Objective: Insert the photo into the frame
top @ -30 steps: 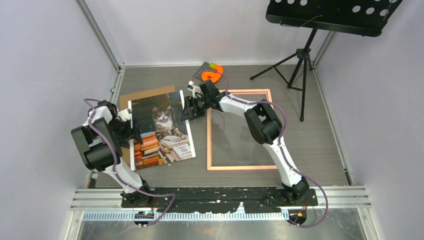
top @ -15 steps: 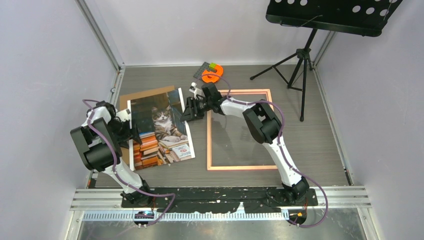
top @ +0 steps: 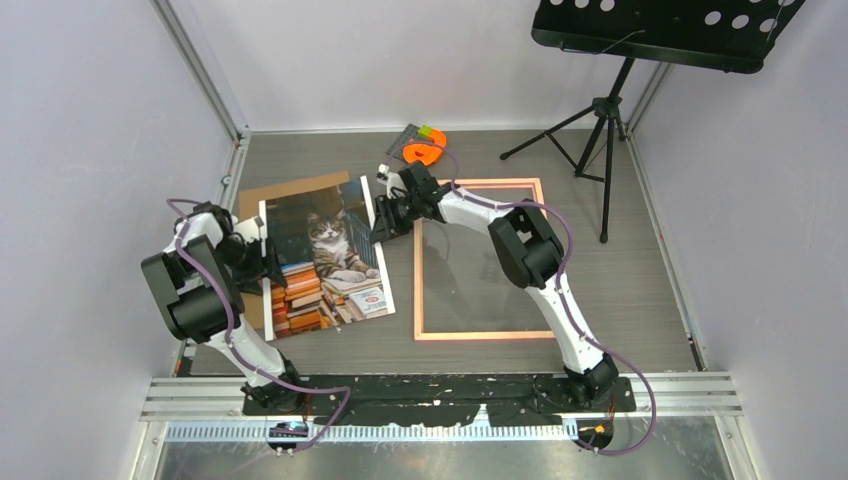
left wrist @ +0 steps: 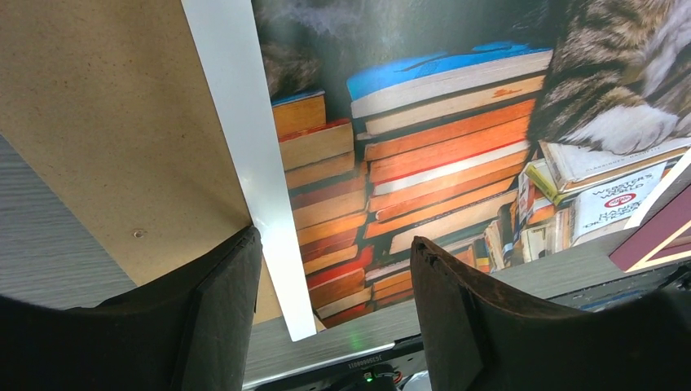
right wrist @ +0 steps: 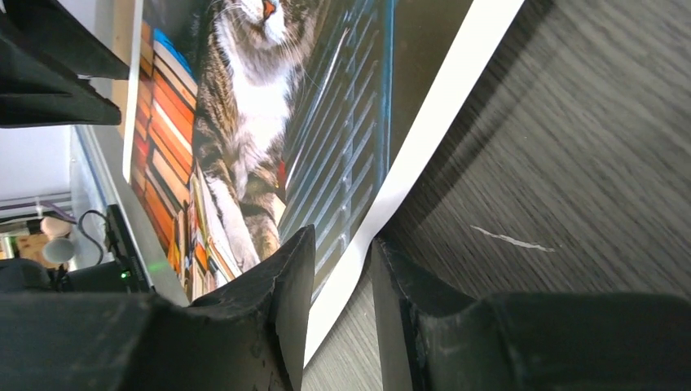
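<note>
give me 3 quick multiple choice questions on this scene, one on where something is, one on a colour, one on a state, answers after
1. Where does the photo lie?
A) inside the frame
B) left of the frame, partly on the brown board
C) right of the frame

2. What colour is the frame?
A) blue
B) black
C) pink

3. How is the left end effector?
A) open, fingers apart above the photo's left border
B) shut on the photo
C) shut on the board

Answers:
1 B, the top view shows the print beside the frame's left side, with the board peeking out behind it.
2 C, its thin rim is salmon pink.
3 A, the left wrist view shows a wide gap between the fingers, with the white border in it.
</note>
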### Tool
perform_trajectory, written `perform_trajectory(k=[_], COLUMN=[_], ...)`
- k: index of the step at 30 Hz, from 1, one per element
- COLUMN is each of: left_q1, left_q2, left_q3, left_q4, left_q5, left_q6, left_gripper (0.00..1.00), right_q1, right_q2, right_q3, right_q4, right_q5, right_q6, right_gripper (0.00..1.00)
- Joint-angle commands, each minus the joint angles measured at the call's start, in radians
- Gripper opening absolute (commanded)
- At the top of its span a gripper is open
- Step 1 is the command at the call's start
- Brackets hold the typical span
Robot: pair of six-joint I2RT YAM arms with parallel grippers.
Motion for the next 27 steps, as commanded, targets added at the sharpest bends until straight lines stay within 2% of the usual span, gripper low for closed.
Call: perform_trajectory(k=[1, 5, 11, 15, 18, 27], left_q1=[-0.001, -0.001, 0.0, -0.001, -0.001, -0.001], left_q2=[-0.008, -0.008, -0.004, -0.009, -0.012, -0.114], left_q3=[-0.002, -0.001, 0.002, 0.0, 0.002, 0.014], left_q4=[-0.007, -0.008, -0.015, -0.016, -0.018, -0.018], left_q5=[0.051, 0.06, 0.075, 0.075, 0.077, 0.121], left_q6=[0.008, 0.008, 0.019, 0.025, 0.025, 0.02], left_gripper=[0.65, 0.65, 0.64, 0.64, 0.64, 0.67], right_q1=[0.011, 0.024, 0.015, -0.003, -0.01, -0.042], right_q2=[-0.012, 0.004, -0.009, -0.038, -0.048, -0.156], right_q3=[0.034, 0.044, 0.025, -0.034, -0.047, -0.071], right_q4=[-0.144, -0.139, -0.065, 0.013, 0.016, -0.011], right_q5=[0.144, 0.146, 0.063, 0.015, 0.014, 0.055], right_q6=[-0.089, -0.088, -0.052, -0.029, -0.03, -0.05], right_gripper=[0.38, 0.36, 0.27, 0.18, 0.07, 0.06])
